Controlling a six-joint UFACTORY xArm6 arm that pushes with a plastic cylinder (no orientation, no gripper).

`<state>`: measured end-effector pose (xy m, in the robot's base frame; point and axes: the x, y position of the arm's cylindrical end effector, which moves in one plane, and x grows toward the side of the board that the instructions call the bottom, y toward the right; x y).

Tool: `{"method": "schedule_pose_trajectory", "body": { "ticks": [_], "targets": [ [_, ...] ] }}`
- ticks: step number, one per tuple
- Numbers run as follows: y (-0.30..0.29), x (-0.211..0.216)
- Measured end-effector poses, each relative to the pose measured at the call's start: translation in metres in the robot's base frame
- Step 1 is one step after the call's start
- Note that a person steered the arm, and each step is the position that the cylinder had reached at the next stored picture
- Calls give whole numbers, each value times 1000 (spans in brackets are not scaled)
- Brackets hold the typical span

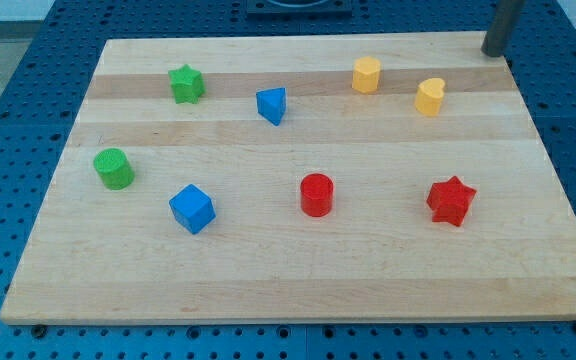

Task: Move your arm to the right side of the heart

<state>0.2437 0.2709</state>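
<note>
The yellow heart stands on the wooden board near the view's top right. My tip touches down at the board's top right corner, up and to the right of the heart, well apart from it. A yellow hexagon block stands just left of the heart.
A green star and a blue triangle block stand at the top left. A green cylinder and a blue cube stand at the lower left. A red cylinder and a red star stand at the lower middle and right.
</note>
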Motion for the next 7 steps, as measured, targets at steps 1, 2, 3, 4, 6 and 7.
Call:
{"method": "schedule_pose_trajectory", "body": {
  "ticks": [1, 2, 3, 4, 6, 7],
  "targets": [
    [-2, 0],
    [-2, 0],
    [-3, 1],
    [11, 25],
    [18, 89],
    [17, 89]
  ]
}}
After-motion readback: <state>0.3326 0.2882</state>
